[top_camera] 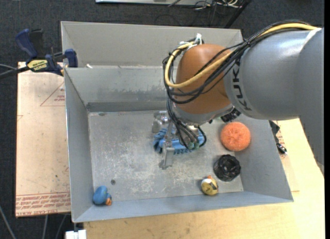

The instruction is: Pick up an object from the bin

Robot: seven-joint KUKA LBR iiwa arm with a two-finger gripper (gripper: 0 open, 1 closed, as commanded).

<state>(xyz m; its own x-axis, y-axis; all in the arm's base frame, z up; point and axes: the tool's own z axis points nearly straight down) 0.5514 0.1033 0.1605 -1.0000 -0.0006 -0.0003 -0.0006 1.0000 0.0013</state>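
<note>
In the camera view, the grey arm [281, 73] comes in from the right and hangs over the middle of the grey metal bin [77, 145]. Its wrist wears a rounded orange cover [202, 81], with yellow and black cables [178, 70] looped round it. Below the cover the gripper [167, 154] points down to the bin floor, a little to the far side of the floor's centre.

A blue ribbed thing [175, 143] lies right at the gripper, on the floor near the middle of the bin. Part of it sticks out to the left and right under the wrist, and the rest is hidden by the gripper's body. A thin metal part reaches down past the blue thing's near edge to the floor. It cannot be told whether the jaws are spread, closed, or round the blue thing, since the wrist and cover hide them from above.

The other things lie well apart from the gripper. A fuzzy orange ball [235, 136] rests to the right, by the right wall. A black round thing [227, 167] sits just on the near side of the ball. A small yellow and white thing [209, 186] lies beside it, against the near wall. A small blue thing with an orange spot [101, 196] sits in the near left corner.
</note>
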